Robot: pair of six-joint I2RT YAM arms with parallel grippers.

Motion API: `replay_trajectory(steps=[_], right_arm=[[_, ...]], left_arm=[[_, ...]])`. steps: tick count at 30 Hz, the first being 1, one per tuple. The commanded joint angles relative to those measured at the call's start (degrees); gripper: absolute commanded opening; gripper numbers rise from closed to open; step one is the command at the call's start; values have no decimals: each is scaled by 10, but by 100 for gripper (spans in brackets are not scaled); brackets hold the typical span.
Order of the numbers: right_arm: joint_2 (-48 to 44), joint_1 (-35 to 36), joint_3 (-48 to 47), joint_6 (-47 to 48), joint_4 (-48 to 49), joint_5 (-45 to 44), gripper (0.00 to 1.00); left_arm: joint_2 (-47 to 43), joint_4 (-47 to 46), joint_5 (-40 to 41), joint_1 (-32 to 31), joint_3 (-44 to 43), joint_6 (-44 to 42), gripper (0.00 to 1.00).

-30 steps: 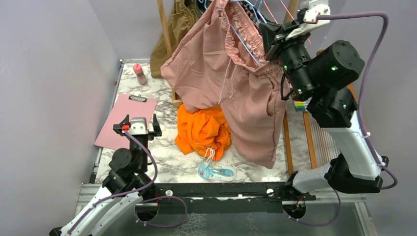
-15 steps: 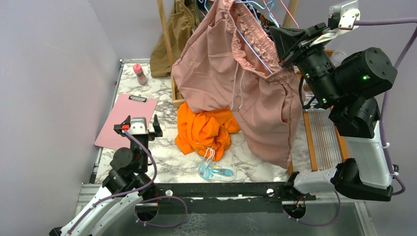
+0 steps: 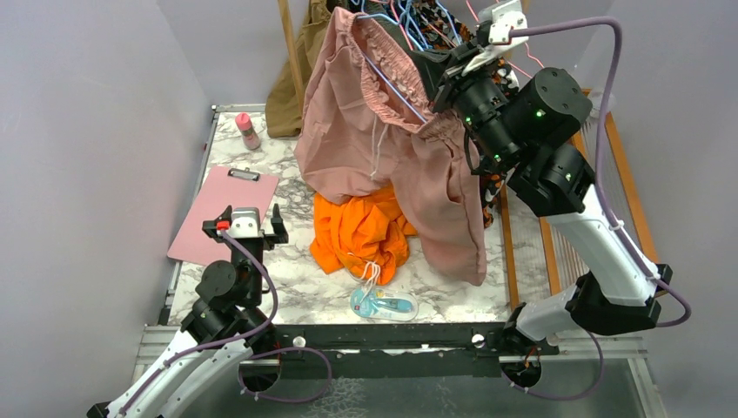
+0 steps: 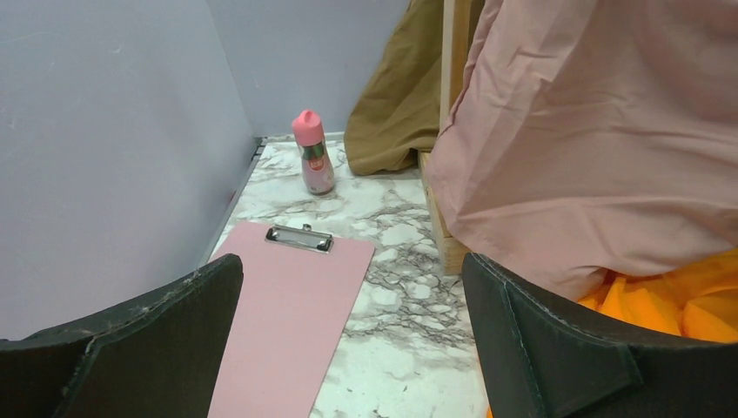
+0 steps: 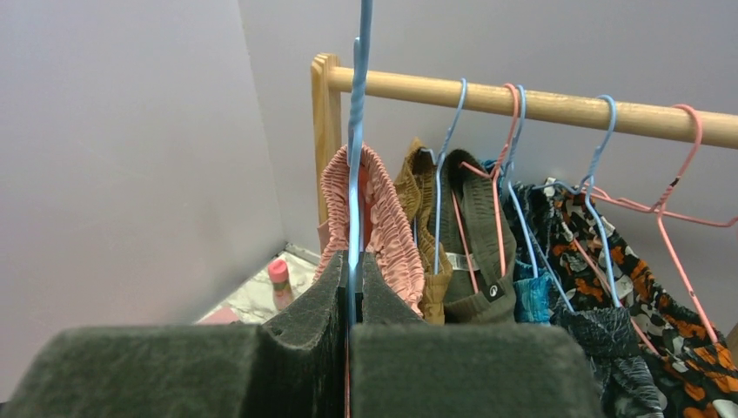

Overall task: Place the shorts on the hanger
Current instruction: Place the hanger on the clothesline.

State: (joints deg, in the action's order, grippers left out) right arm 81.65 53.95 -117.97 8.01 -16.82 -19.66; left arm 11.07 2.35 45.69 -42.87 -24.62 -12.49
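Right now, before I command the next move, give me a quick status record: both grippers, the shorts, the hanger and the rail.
right gripper: shut on the hanger's neck, raised near the rail
left gripper: open, empty, held well above the clipboard's right edge
shorts: waistband draped on the hanger, legs hanging above the orange shorts
hanger: light blue wire; hook runs out of the wrist view's top, so cannot tell if it is on the rail
rail: wooden, with hung clothes on it
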Motion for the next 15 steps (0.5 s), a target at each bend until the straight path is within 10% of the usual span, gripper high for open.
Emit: replay_trajectory(steps=[1,15], right_arm=[[-17,1,-5,11,55,13,1],[-92,1,48,16,-16,-13,1]], left_arm=[[-5,-15,1,-2,3,6,99],[370,-68,-172,51,-162,226,95]])
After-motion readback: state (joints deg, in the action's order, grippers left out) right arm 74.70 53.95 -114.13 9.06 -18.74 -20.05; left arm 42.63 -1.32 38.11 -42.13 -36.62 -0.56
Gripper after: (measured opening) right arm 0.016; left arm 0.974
